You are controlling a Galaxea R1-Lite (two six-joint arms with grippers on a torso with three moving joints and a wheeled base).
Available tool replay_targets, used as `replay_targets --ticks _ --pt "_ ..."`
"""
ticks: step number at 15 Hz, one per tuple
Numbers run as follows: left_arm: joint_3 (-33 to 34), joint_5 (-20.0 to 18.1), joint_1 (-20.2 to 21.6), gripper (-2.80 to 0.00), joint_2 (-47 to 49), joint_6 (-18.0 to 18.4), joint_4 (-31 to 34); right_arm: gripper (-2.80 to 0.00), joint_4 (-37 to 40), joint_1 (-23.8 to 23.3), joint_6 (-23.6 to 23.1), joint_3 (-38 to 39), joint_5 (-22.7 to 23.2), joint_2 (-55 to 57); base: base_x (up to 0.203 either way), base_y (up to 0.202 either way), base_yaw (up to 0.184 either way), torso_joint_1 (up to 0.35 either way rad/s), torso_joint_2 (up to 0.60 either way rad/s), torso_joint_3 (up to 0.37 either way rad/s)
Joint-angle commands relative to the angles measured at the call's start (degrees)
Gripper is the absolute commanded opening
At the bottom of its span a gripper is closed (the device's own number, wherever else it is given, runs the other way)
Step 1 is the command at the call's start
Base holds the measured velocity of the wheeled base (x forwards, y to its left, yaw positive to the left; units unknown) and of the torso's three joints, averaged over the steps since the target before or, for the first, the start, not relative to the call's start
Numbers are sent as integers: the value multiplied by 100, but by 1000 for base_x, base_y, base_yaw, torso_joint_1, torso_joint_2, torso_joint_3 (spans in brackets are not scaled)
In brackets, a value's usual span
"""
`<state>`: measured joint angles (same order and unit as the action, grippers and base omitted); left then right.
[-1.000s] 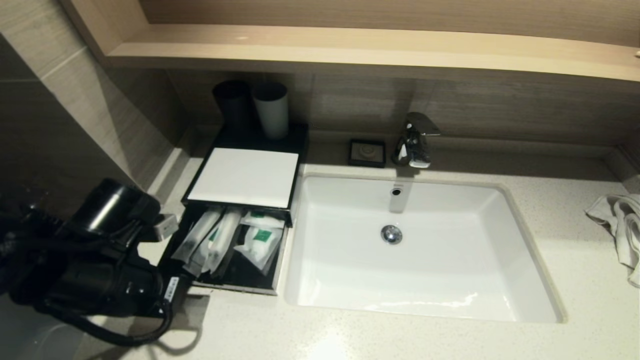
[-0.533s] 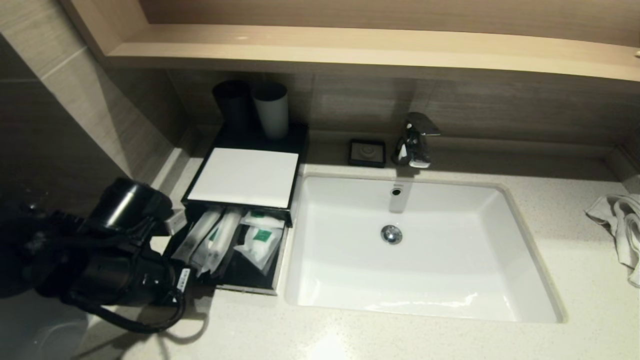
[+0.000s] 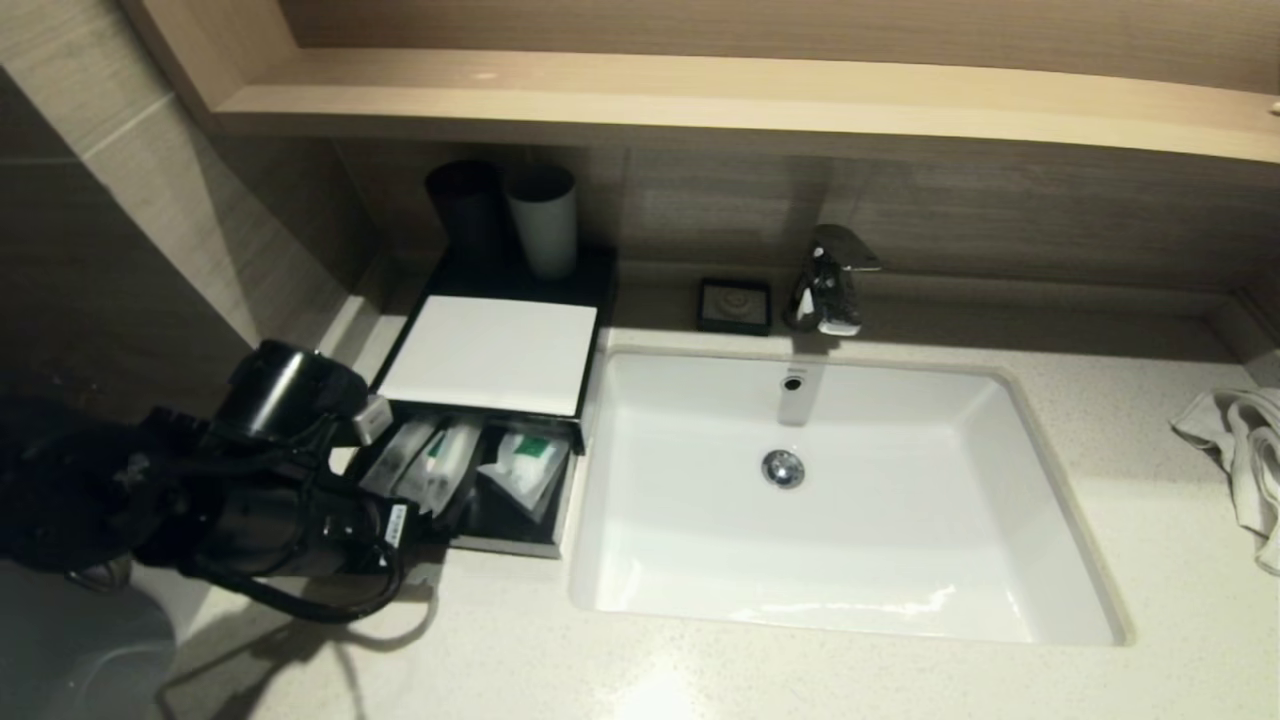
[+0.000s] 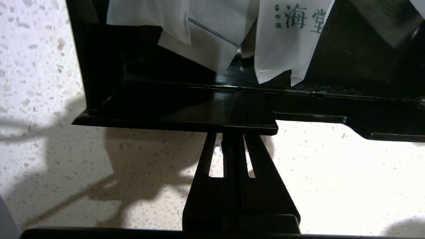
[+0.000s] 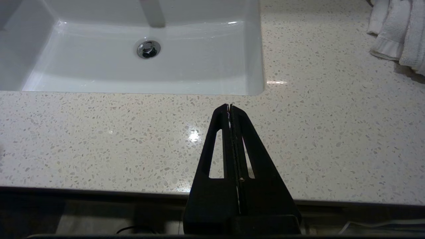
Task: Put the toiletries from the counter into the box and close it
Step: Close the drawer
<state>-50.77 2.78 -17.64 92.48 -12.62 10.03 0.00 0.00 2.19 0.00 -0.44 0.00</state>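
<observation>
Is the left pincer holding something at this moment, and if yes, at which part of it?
Nothing is held. The left pincer is shut and empty, its tips against the black front of the box's drawer; the toiletries lie loose inside.

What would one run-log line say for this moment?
stage: closing drawer | left end effector: shut, tips at drawer front | toiletries: inside box | drawer: partly open | right end effector: shut, idle above counter

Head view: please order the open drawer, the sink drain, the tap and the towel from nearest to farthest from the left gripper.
From the left gripper, shut against the drawer front:
1. Open drawer, directly at the gripper, far left of the counter.
2. Sink drain, middle of the basin.
3. Tap, behind the basin at the wall.
4. Towel, far right edge.
</observation>
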Motion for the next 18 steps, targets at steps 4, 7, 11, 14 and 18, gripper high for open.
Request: replay_targets --ticks 4,7,11,14,18 --pt "-229 2 6 -280 160 -216 -83 -280 0 0 0 0 0 0 0 0 0 0 0 0" --pt "-417 3 21 -280 189 -293 -185 -280 0 0 0 0 0 0 0 0 0 0 0 0" --pt "-581 33 35 -280 381 -294 -248 -280 0 0 0 0 0 0 0 0 0 0 0 0" --pt "-697 117 33 -280 543 -302 -446 -280 0 0 0 0 0 0 0 0 0 0 0 0" --pt "-968 118 33 -280 665 -373 -458 -280 0 0 0 0 0 0 0 0 0 0 0 0"
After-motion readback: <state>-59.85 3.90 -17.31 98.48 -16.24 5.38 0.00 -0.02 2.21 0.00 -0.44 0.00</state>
